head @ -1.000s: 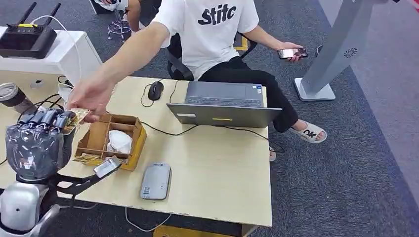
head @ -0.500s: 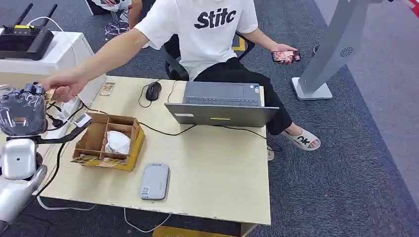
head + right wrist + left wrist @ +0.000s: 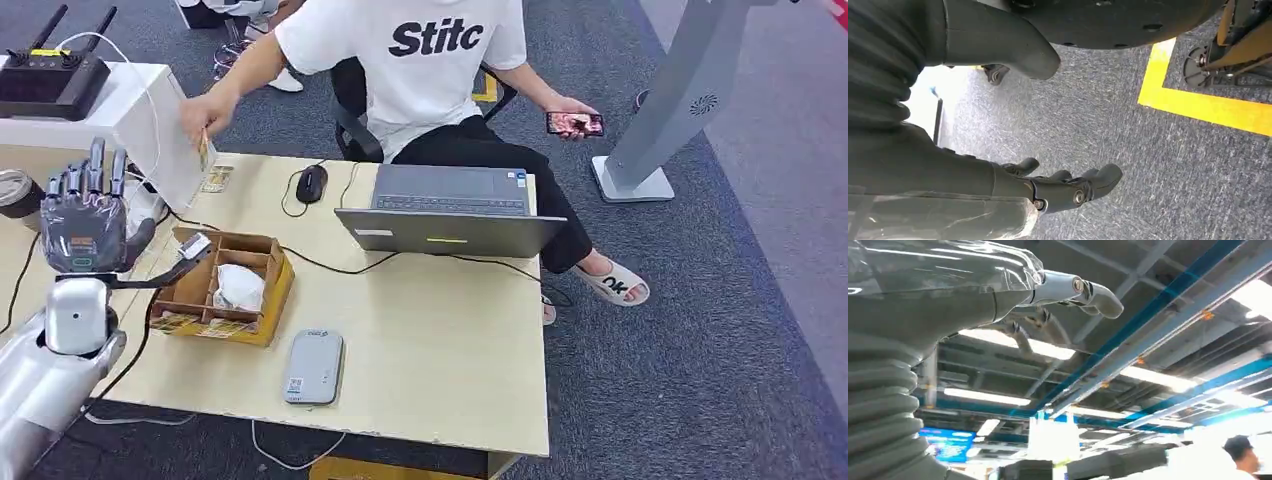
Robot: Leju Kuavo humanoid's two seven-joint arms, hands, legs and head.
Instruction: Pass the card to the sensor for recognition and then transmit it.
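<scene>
At the desk's (image 3: 430, 350) far left corner, the person's hand (image 3: 205, 112) holds the card (image 3: 204, 150), well apart from your left hand (image 3: 88, 215). That hand is raised over the left edge, its fingers (image 3: 98, 165) straight up and spread with nothing in them. Your right hand (image 3: 1058, 187) hangs toward the carpet, fingers loosely curled on nothing.

The risk, as I judge it, is in bringing the left arm down. The box (image 3: 222, 285) sits just beside the wrist, and a cable (image 3: 330, 265) runs from it toward the laptop (image 3: 450, 215). A careless sweep could drag the box or snag the cable. A second card (image 3: 216, 180) lies flat near the mouse (image 3: 311, 183); don't mistake it for the one passed on. If you need another card, reach around the box wall, not across it.

The sensor (image 3: 313, 367) lies near the front edge, right of the box, with bare desk around it. A remote controller stands on the white cabinet (image 3: 140, 115) behind, and a grey stand (image 3: 680, 100) rises on the carpet to the right.
</scene>
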